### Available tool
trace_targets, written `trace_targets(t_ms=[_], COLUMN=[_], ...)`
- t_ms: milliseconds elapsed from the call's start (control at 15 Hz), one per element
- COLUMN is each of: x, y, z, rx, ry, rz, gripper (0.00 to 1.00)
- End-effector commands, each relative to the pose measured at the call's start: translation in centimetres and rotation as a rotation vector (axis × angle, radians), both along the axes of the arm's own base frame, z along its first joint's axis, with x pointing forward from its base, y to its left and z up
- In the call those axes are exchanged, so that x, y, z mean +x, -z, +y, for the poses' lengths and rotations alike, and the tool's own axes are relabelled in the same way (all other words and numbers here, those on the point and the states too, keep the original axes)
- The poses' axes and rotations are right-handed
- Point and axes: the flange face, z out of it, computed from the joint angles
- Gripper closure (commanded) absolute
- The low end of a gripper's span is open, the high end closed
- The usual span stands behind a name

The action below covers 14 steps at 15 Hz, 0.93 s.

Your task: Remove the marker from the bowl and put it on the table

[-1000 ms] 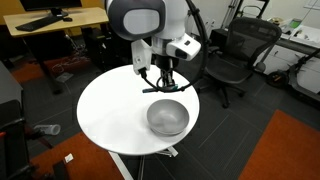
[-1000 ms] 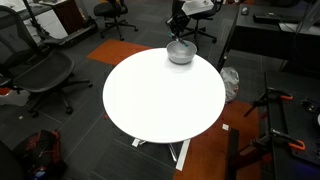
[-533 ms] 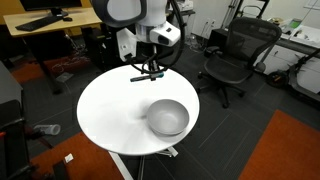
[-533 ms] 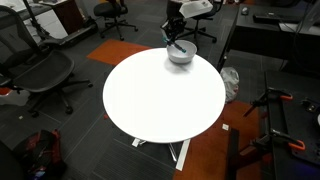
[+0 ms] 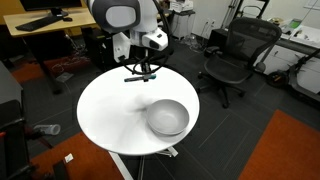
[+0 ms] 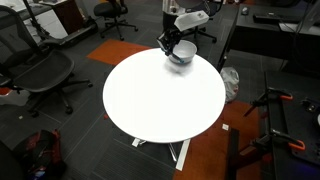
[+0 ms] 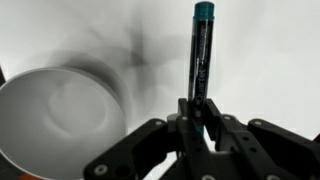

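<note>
My gripper (image 7: pixel 197 112) is shut on the marker (image 7: pixel 200 50), a slim dark stick with a teal end that points away from the jaws. In an exterior view the gripper (image 5: pixel 141 73) holds the marker (image 5: pixel 138 77) level, a little above the round white table (image 5: pixel 110 115), to the side of the grey bowl (image 5: pixel 168 117). The bowl (image 7: pixel 60 115) looks empty in the wrist view. In an exterior view the gripper (image 6: pixel 166 43) hangs beside the bowl (image 6: pixel 182 53) at the far edge of the table (image 6: pixel 160 100).
Black office chairs (image 5: pixel 232 55) (image 6: pixel 40 70) stand around the table. A wooden desk (image 5: pixel 55 22) with a monitor lies behind the arm. An orange carpet patch (image 5: pixel 285 150) lies on the floor.
My gripper has carried the marker sideways, away from the bowl, over the bare tabletop. The bowl has stayed in place.
</note>
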Motion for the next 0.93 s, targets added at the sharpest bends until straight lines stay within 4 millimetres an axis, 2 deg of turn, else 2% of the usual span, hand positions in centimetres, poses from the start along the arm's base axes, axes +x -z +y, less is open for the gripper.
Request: trace_targets(t_ms=[0,533,800,867], x=[0.2,1.3,1.7,1.8], y=[1.7,6.9,8.8,9.1], z=[0.5,0.6,0.4,0.4], rx=[-0.020,-0.038,-0.039,-0.041], ry=[0.035,0.059,0.064,0.064], rz=[-0.003,-0.018,0.009,0.013], gripper=[0.95,0.95,0.95,0.79])
